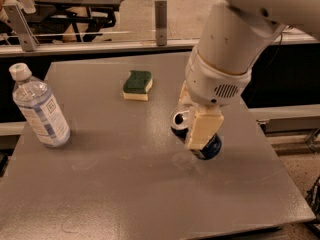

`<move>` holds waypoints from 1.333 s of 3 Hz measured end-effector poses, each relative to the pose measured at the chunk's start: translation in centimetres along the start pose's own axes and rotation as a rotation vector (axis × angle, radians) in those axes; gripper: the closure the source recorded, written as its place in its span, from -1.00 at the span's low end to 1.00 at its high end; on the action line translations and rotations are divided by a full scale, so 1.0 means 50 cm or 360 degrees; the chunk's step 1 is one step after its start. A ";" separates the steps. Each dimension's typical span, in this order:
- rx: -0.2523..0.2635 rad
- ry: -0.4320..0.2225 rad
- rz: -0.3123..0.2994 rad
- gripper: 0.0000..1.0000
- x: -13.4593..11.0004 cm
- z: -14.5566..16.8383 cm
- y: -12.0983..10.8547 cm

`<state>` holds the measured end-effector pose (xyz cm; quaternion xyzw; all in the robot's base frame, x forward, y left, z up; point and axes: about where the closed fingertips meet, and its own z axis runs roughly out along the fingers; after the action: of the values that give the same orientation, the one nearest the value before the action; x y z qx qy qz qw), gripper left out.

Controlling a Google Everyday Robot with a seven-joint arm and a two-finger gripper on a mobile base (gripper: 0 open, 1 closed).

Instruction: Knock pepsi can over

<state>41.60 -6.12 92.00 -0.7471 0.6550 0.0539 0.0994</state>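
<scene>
The pepsi can [178,121] is on the grey table [125,184], right of centre. It is dark blue with a silver top, and it leans with its top toward the left and its base [211,148] to the lower right. My gripper [199,133] comes down from the big white arm [225,59] and is right against the can, covering its middle. Only the can's top and base show.
A clear water bottle [40,111] with a white cap stands near the table's left edge. A green and yellow sponge [137,84] lies at the back centre. A rail with posts [160,15] runs behind the table. The table's right edge is close to the can.
</scene>
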 end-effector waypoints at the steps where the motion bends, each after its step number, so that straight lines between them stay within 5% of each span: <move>1: -0.0064 0.0149 -0.0118 0.67 -0.015 0.029 0.010; 3: -0.0104 0.0273 -0.0266 -0.55 -0.050 0.080 -0.025; 4: -0.0091 0.0276 -0.0288 -1.00 -0.062 0.088 -0.034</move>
<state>43.09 -1.95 88.52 -0.8076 0.5891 -0.0014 0.0257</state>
